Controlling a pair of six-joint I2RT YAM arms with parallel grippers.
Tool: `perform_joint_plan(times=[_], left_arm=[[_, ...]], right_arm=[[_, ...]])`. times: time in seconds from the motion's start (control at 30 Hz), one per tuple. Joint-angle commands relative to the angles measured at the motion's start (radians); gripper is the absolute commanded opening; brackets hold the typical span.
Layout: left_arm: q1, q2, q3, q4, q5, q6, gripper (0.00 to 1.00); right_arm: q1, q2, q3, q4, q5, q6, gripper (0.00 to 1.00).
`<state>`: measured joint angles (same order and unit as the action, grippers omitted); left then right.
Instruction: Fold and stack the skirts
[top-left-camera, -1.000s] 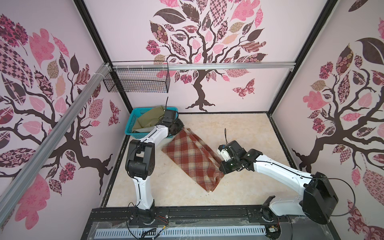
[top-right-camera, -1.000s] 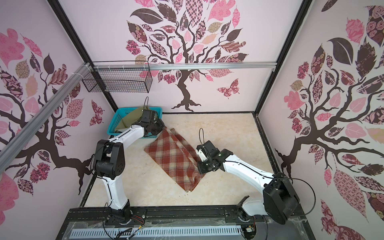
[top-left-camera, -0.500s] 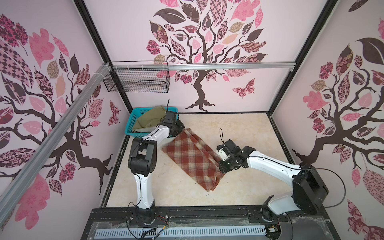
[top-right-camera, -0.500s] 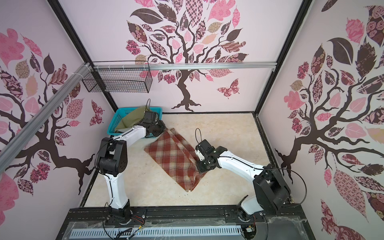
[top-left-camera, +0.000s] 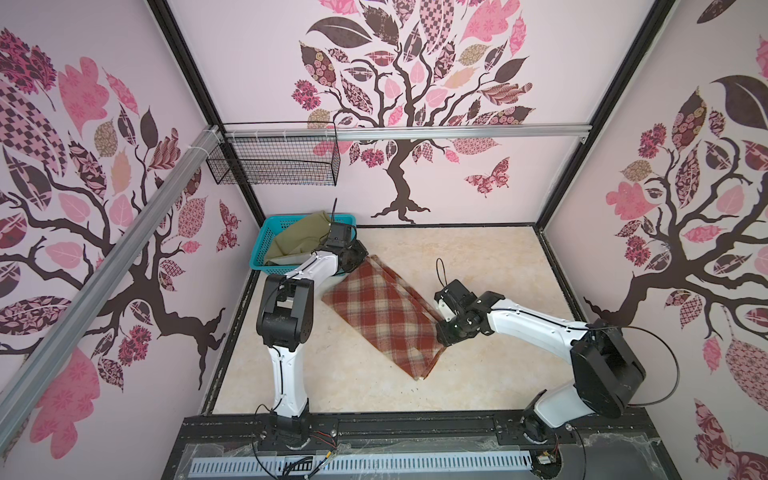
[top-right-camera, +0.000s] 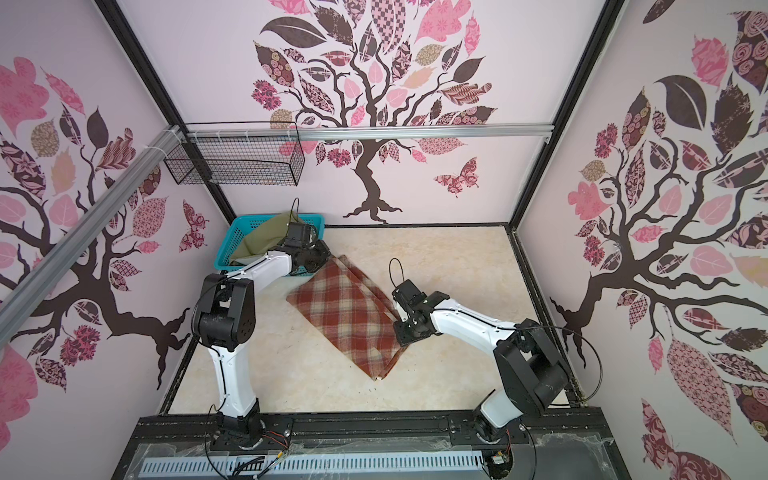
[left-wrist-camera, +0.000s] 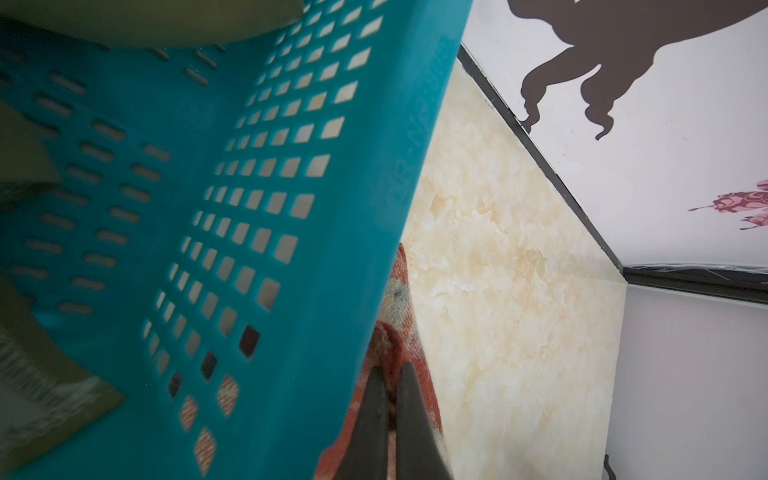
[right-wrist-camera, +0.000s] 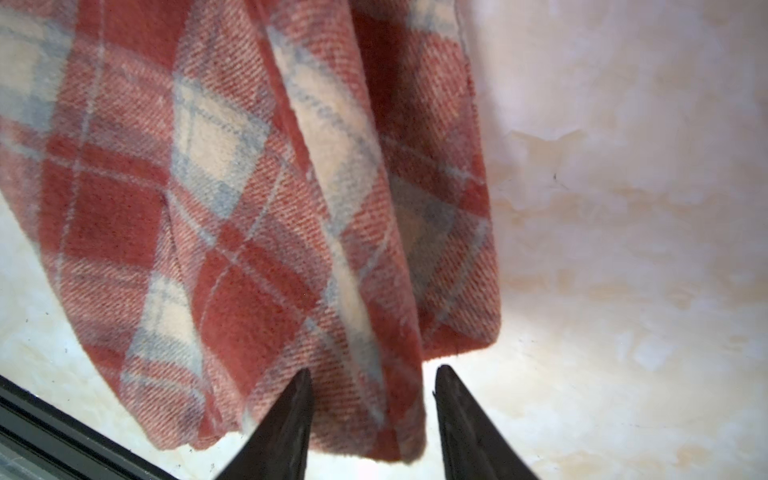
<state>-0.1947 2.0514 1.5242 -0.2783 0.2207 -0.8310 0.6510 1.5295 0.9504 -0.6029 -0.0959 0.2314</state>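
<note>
- The plaid skirt (top-left-camera: 382, 316) lies folded in a long slanted strip. It reaches from the left gripper (left-wrist-camera: 390, 388) at its far corner to the right gripper (right-wrist-camera: 374, 370) at the layered edge near its other end.
- The left gripper is clamped tight on that corner, with cloth bunched between its fingers (left-wrist-camera: 409, 399).
- The right gripper stands parted. Its fingertips straddle the layered edge without pinching it, so we judge that the cloth there rests freely.
- The olive skirt (top-left-camera: 299, 243) sits heaped and unfolded in the basket (top-left-camera: 258, 253), just beside the left gripper.
- We take the step in hand to be settling the plaid fold.
- To do it well, we would lay the pinched corner flat and square with the layers below before parting the left gripper.
- We would then lift the right gripper straight up so its fingers do not drag the edge.
- The basket's wall stands close against the left gripper, leaving little room on that side. We would draw the gripper back over the skirt instead.
- Bare table (top-left-camera: 478, 257) opens beyond the right gripper toward the back wall. There is more bare table on its near side, which is room enough for the stack.
</note>
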Motion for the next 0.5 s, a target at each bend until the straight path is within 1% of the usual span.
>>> perform_joint_plan(times=[0.0, 0.13, 0.2, 0.23, 0.3, 0.47], left_arm=[[0.008, 0.013, 0.021, 0.030, 0.003, 0.002, 0.00], [0.008, 0.009, 0.022, 0.030, 0.009, -0.002, 0.00], [0.008, 0.003, 0.022, 0.031, 0.009, -0.002, 0.00], [0.008, -0.001, 0.024, 0.030, 0.008, -0.002, 0.00], [0.008, -0.008, 0.027, 0.030, 0.007, -0.004, 0.00], [0.008, -0.017, 0.030, 0.029, 0.010, -0.005, 0.00]], right_arm=[[-0.005, 0.032, -0.004, 0.006, 0.026, 0.008, 0.38], [-0.004, 0.038, 0.013, 0.001, 0.060, 0.009, 0.13], [-0.004, 0.030, 0.034, -0.018, 0.080, -0.002, 0.04], [-0.004, 0.026, 0.048, -0.032, 0.092, -0.006, 0.01], [-0.004, 0.016, 0.083, -0.071, 0.118, -0.012, 0.00], [-0.005, -0.010, 0.129, -0.125, 0.136, -0.010, 0.00]])
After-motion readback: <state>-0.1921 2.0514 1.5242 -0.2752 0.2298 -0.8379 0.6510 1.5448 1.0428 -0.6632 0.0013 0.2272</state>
